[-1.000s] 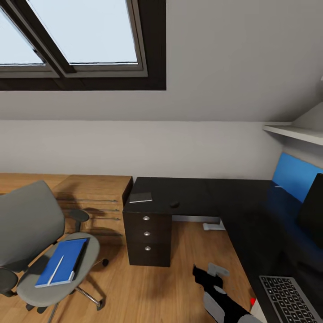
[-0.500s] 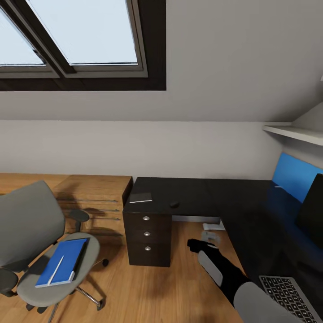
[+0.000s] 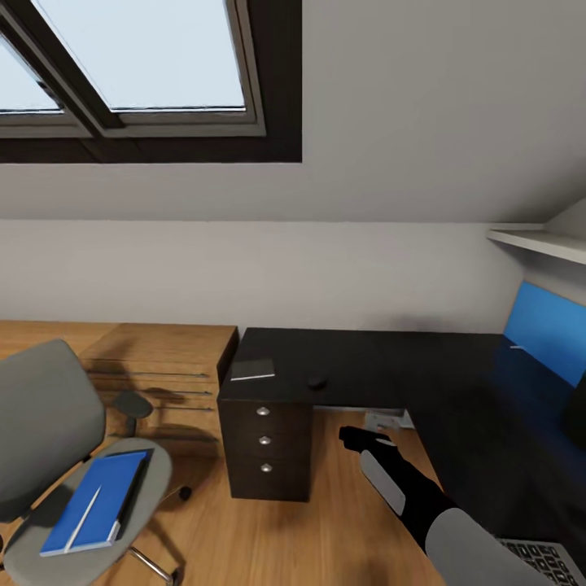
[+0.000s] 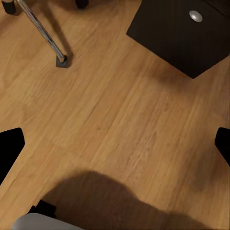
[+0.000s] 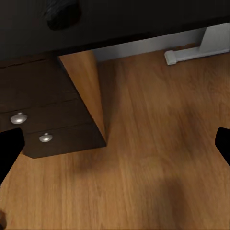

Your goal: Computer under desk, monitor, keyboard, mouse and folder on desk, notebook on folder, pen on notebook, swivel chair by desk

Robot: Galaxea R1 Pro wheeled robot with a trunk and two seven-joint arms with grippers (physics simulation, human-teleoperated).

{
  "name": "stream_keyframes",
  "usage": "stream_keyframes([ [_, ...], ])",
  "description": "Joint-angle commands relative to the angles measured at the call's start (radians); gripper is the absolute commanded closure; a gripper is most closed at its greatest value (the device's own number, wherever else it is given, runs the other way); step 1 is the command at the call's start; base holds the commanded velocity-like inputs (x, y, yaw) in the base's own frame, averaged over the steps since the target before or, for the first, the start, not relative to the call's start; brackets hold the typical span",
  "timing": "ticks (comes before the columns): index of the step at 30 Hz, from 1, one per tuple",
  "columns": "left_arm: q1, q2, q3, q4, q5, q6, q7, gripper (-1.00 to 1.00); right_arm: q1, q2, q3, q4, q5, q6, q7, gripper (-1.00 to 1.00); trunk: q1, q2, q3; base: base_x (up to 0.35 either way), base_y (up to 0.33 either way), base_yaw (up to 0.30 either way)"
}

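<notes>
While the head camera looks down across the bedroom (image 3: 391, 122), with its sloped grey-white wall and dark-framed skylight (image 3: 138, 73), the L-shaped desk (image 3: 391, 358) takes up the right half of the scene, black top bare in the middle, blue back panel (image 3: 553, 330) at the far right. Dark drawers (image 3: 264, 443) with round silver knobs sit under its near-left end; a light wood cabinet (image 3: 159, 374) stands just beside them. Swivel chair (image 3: 57, 456) at lower left, well apart from the desk, grey seat toward the camera. Folder (image 3: 94, 500), bright blue, lies flat on the seat; pen (image 3: 84, 506), thin and white, lies along its top. Keyboard (image 3: 553, 561) shows only as a corner at the lower right edge, on the desk. Notebook (image 3: 254, 369), thin grey, rests on the desk's left end above the drawers; mouse (image 3: 317, 380) sits near it, apart. Right gripper (image 3: 364, 439) hangs over the wood floor (image 3: 268, 537) in front of the desk, fingers spread wide, grasping nothing. Left gripper (image 4: 115, 143) points down at bare floor, dark fingertips (image 4: 9, 146) far apart at the frame's edges, likewise released.
</notes>
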Motion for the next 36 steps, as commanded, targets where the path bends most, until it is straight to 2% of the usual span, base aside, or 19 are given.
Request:
stream_keyframes([
  [1, 0.0, 0.001, -0.007, -0.001, 0.01, -0.003, -0.002, -1.0, -0.001, -0.001, 0.006, -0.002, -0.005, 0.003, -0.008, -1.0, 0.001, -0.001, -0.002, 0.327, 0.0, 0.0],
  [18, 0.0, 0.0, -0.008, -0.001, 0.007, -0.004, -0.001, -1.0, -0.001, -0.001, 0.006, -0.008, -0.003, 0.003, -0.005, -1.0, 0.001, -0.001, -0.002, 0.327, 0.0, 0.0],
  [36, 0.0, 0.0, -0.01, -0.001, 0.005, -0.005, -0.002, -1.0, -0.001, -0.002, 0.007, -0.055, -0.005, 0.014, -0.011, -1.0, 0.001, -0.001, -0.002, 0.228, 0.0, 0.0],
])
